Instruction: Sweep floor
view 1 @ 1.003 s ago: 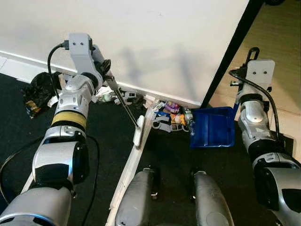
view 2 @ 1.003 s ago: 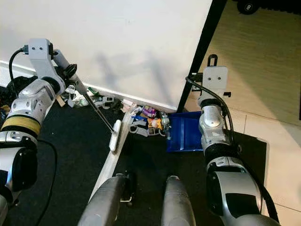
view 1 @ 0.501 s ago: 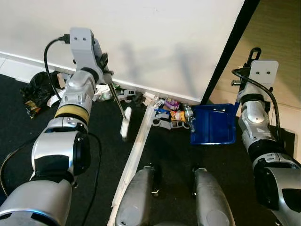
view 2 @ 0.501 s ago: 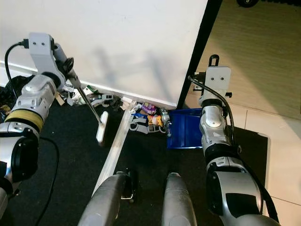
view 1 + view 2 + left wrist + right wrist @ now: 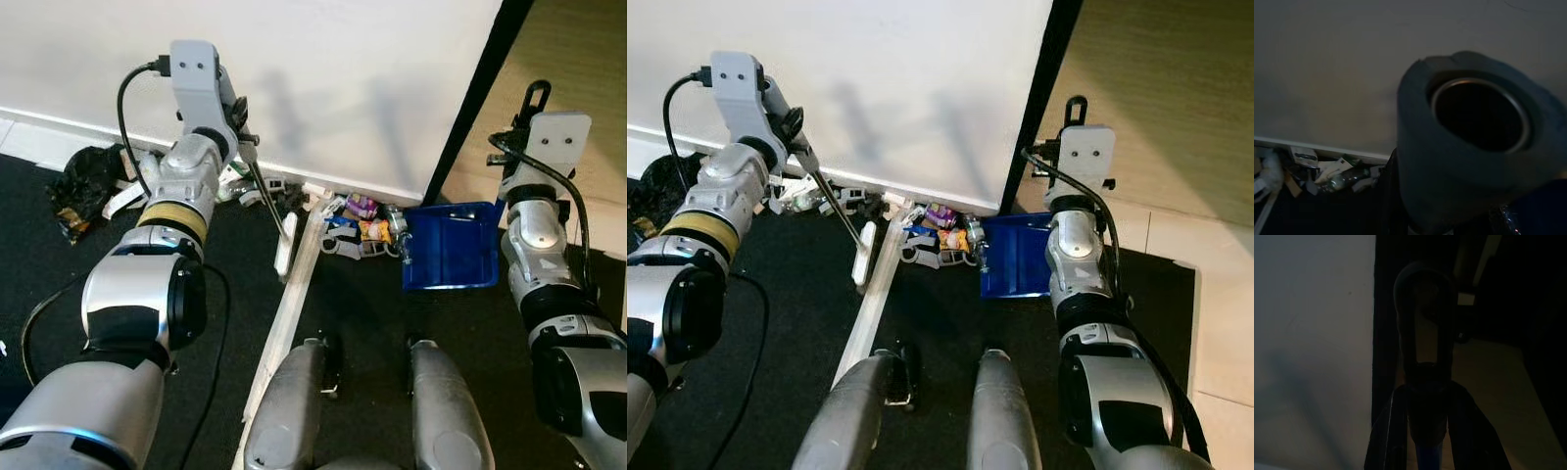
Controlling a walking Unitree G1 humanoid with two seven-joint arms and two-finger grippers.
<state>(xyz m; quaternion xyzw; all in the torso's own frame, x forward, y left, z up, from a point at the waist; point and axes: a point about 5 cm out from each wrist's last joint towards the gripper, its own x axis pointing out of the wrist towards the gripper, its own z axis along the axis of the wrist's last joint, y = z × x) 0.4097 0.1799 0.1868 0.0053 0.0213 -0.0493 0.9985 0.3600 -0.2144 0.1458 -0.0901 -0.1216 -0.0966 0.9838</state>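
Left hand clamped on broom, litter pile beyond its head; right hand clamped on blue dustpan handle.

Black floor mat — litter, dustpan

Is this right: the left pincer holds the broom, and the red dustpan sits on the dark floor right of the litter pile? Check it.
Not quite. The dustpan is blue, not red, as the left eye view shows. The rest holds: the left pincer holds the broom, and the dustpan sits on the dark floor right of the litter pile.
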